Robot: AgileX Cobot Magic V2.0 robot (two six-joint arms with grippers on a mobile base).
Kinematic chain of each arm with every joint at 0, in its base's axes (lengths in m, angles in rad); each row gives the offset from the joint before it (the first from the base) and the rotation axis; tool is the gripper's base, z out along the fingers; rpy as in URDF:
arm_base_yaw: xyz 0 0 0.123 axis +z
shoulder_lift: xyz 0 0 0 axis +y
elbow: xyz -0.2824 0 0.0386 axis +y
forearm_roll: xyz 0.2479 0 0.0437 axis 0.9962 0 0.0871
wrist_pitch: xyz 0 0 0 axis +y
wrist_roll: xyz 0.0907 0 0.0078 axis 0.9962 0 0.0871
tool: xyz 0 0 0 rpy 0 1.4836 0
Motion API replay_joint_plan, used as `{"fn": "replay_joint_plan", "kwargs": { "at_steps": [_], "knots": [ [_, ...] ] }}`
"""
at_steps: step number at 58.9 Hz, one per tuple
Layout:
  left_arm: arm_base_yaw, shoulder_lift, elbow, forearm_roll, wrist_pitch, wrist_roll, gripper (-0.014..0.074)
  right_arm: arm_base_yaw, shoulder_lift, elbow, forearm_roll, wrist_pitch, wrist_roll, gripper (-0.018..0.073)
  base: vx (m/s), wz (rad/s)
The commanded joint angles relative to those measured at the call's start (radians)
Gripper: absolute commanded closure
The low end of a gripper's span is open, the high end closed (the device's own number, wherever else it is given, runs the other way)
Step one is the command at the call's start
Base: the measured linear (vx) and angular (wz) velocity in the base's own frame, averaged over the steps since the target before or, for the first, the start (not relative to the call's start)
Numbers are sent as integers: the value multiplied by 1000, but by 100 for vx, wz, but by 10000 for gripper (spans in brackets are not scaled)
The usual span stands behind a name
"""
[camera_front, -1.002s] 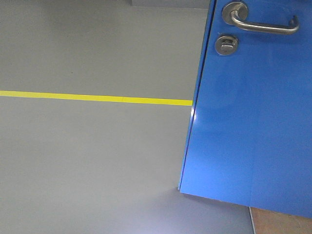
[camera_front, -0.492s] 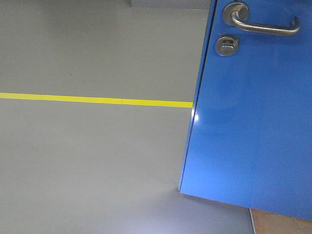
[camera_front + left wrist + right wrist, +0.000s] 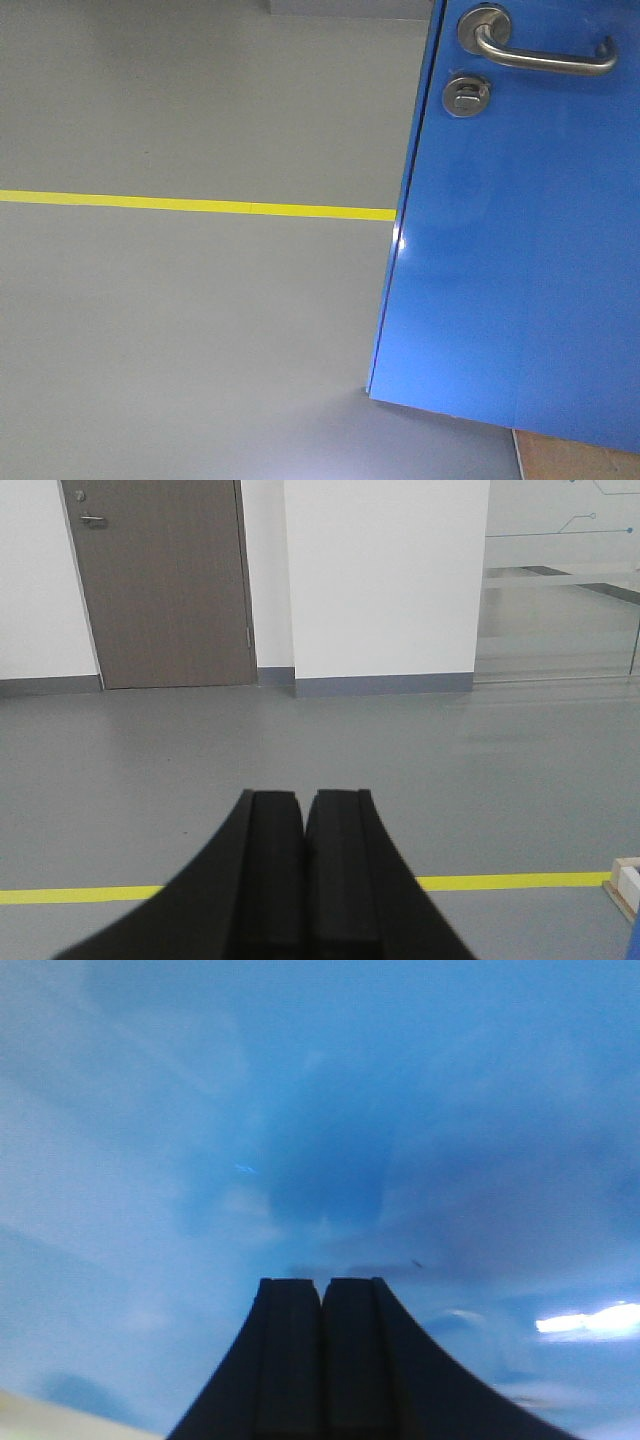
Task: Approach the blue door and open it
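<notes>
At three o'clock the blue door [image 3: 520,250] looms close — approach done, lever handle [image 3: 545,55] untouched — with left gripper [image 3: 305,825] and right gripper [image 3: 322,1305] both pressed closed, empty.

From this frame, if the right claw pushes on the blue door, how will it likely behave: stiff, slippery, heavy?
The door looks like a flat rigid panel, so it should swing rather than flex. Its glossy face, showing reflections in the right wrist view, may let the shut right claw slide. It appears ajar, its edge clear of the floor, so it probably moves freely; the handle offers surer purchase.
</notes>
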Motion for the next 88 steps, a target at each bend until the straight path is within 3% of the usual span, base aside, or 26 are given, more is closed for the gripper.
{"fn": "replay_joint_plan", "kwargs": {
  "at_steps": [1, 6, 13, 23, 27, 35, 46, 58, 62, 71, 88],
  "knots": [
    [1, -14, -27, -2, -84, -7, 524, 7, -74, -28, -151, -23, -3, 561, 0, 0],
    [1, -14, -27, -2, -84, -7, 524, 7, -116, -28, -165, -24, -13, 561, 0, 0],
    [1, -14, -27, -2, -84, -7, 524, 7, -222, 41, -242, -48, -120, 561, 0, 0],
    [1, -14, -27, -2, -84, -7, 524, 7, -493, 456, -428, -357, -59, 561, 0, 0],
    [1, -14, -27, -2, -84, -7, 524, 7, -610, 633, -464, -506, -19, 561, 0, 0],
    [1, -14, -27, -2, -84, -7, 524, 5, -811, 987, -473, -675, 4, 561, 0, 0],
    [1, -14, -27, -2, -84, -7, 524, 6, -1083, 1343, -530, -682, 1, 561, 0, 0],
    [1, -14, -27, -2, -84, -7, 524, 6, -1382, 1551, -551, -682, -8, 561, 0, 0],
    [1, -14, -27, -2, -84, -7, 524, 6, -1470, 1554, -574, -561, -7, 561, 0, 0],
    [1, -12, -27, -2, -85, -7, 524, 26, -1448, 1555, -631, -464, -6, 561, 0, 0],
    [1, -12, -27, -2, -84, -7, 524, 47, -1456, 1555, -638, -448, -6, 561, 0, 0]
  ]
}}
